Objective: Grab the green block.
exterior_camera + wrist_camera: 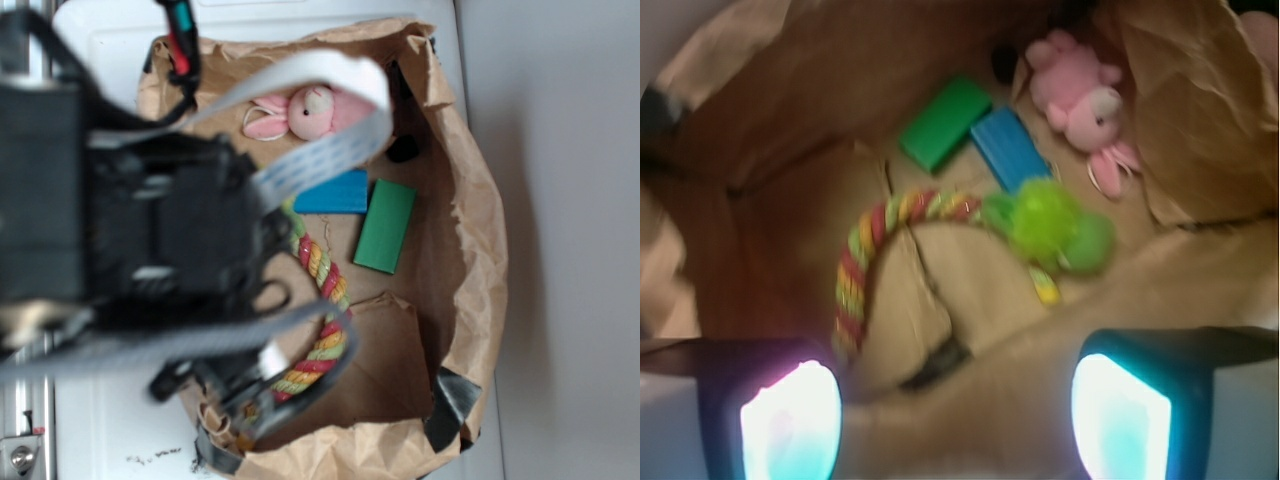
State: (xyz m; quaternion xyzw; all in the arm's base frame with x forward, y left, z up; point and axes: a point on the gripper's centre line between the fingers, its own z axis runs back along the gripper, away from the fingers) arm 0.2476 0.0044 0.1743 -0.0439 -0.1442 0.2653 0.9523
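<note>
The green block (385, 226) (944, 123) lies flat on the floor of a brown paper bag (475, 250), right beside a blue block (332, 192) (1009, 147). My gripper (955, 415) hovers over the bag's near rim, well short of the green block, with its two glowing pads (790, 425) wide apart and nothing between them. In the exterior view the arm (150, 240) is a blurred black mass at the left that hides the jaws.
A pink plush bunny (305, 112) (1085, 100) lies at the bag's far end. A lime-green fuzzy toy (1055, 225) with a striped rope tail (322, 300) (865, 270) curls across the bag's middle. The bag's crumpled walls (1190, 120) rise all round.
</note>
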